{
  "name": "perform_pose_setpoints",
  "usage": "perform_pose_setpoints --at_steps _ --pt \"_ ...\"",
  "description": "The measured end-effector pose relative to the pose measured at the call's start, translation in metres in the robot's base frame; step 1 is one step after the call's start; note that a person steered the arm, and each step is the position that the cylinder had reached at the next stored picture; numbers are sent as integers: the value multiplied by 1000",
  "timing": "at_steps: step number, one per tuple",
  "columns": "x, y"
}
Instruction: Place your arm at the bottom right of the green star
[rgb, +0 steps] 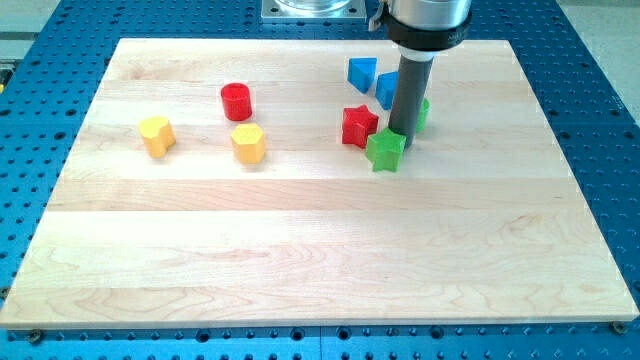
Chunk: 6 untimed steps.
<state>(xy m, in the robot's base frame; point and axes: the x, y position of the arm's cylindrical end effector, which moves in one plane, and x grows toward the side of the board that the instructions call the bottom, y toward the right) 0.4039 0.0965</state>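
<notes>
Green star sits a little right of the board's middle, in the upper half, at the bottom of a tight cluster of blocks. Largest first: wooden board, pale, lying on a blue perforated table. Next the arm's dark rod, coming down from the view's top; my tip ends just at the star's upper right edge, touching or very nearly so, cannot tell which. No jaws on this rig, so nothing is grasped; the rod is bare and only rests beside the star. Key relation: star lies down and slightly left of my tip, so the target spot, bottom right of the star, is below my tip and a touch right. Judgement: a short move toward the view's bottom, skirting the star's right side, should do it; going straight down risks nudging the star. Smaller things: red star just left of the green one; blue triangle above; a second blue block and a green block partly hidden behind the rod. Well apart at left: red cylinder, yellow hexagon, another yellow block.
</notes>
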Motion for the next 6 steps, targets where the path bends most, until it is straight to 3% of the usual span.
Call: perform_pose_setpoints --at_steps 1,3,4,5,6 --pt "-1 -56" --pt "-18 -80" --pt "39 -116" --pt "84 -47" --pt "73 -12"
